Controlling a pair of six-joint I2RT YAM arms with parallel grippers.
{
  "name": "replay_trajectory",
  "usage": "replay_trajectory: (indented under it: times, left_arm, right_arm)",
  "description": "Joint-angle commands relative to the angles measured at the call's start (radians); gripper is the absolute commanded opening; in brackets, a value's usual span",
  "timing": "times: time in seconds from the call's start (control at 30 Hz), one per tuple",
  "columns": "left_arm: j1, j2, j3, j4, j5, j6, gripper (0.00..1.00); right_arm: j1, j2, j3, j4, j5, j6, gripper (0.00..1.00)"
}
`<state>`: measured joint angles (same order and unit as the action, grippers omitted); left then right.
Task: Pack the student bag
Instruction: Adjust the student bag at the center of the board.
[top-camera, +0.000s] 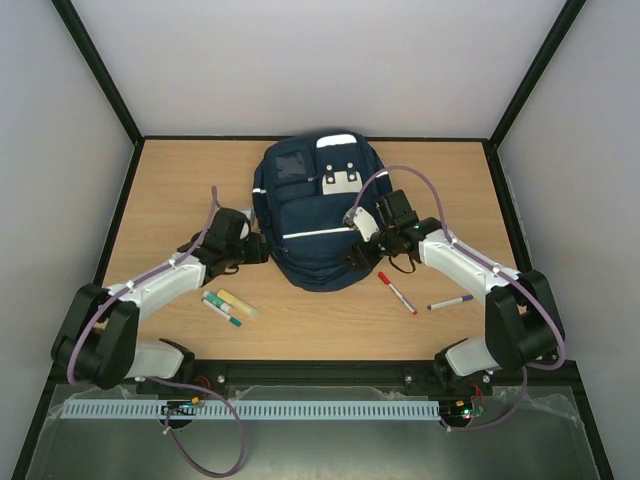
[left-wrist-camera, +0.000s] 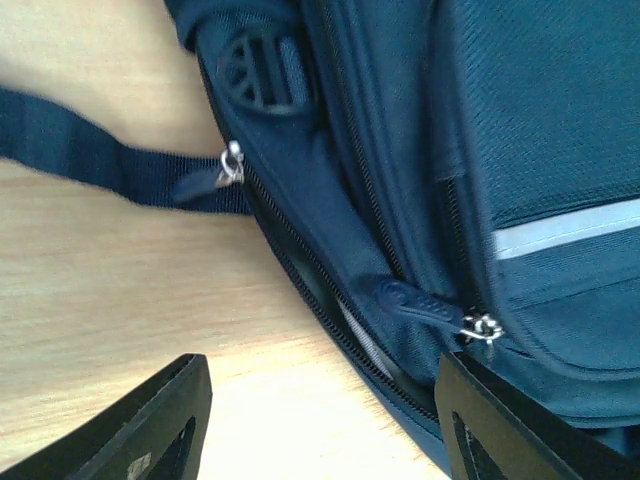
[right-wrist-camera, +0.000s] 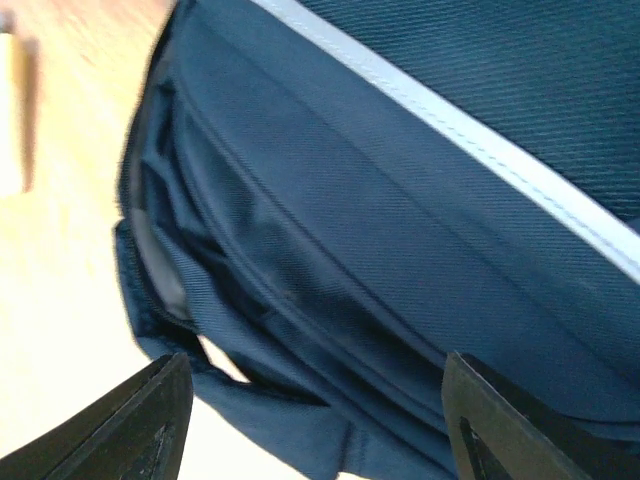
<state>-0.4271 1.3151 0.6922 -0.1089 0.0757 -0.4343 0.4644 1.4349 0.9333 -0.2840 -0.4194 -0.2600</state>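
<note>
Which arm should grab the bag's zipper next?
Left, probably. The left gripper, open, faces a zipper pull on the bag, close to one finger. The right gripper, also open, sees only fabric, no pull.

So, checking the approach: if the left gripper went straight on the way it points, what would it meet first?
Most likely the student bag, its side zipper right ahead of the left gripper; depth is unclear.

Robot lab test cell: wood bench (top-camera: 320, 322) boxed by plain white panels (top-camera: 300, 60) w/ black frame (top-camera: 100, 70); left arm (top-camera: 150, 285) & right arm (top-camera: 460, 262) bolted at near edge, slotted cable duct (top-camera: 300, 410).
</note>
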Motion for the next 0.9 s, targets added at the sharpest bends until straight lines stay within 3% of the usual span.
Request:
replay_trajectory:
  times: [0.0,0.33,0.4,0.57,0.87]
  left_arm:
    - [0.002,0.075,-0.035,0.117,0.059,-0.124,0.63]
    - [-0.057,0.230,-0.046,0.263,0.104,-0.160,0.53]
    - [-0.085,0.265,-0.031,0.268,0.107,-0.152,0.48]
    - [-0.235,0.277,0.002,0.251,0.067,-0.129,0.44]
    - [-0.469,0.335,0.031,0.272,-0.008,-0.133,0.44]
  right_arm:
    - [-0.001,0.032,-0.012,0.024,0.126,0.004,0.69]
    - [0.000,0.116,-0.012,0.031,0.225,-0.003,0.70]
    - [0.000,0.152,-0.009,0.039,0.243,0.002,0.67]
    - [0.000,0.222,-0.012,0.049,0.278,0.005,0.61]
    - [0.000,0.271,-0.005,0.033,0.275,-0.008,0.61]
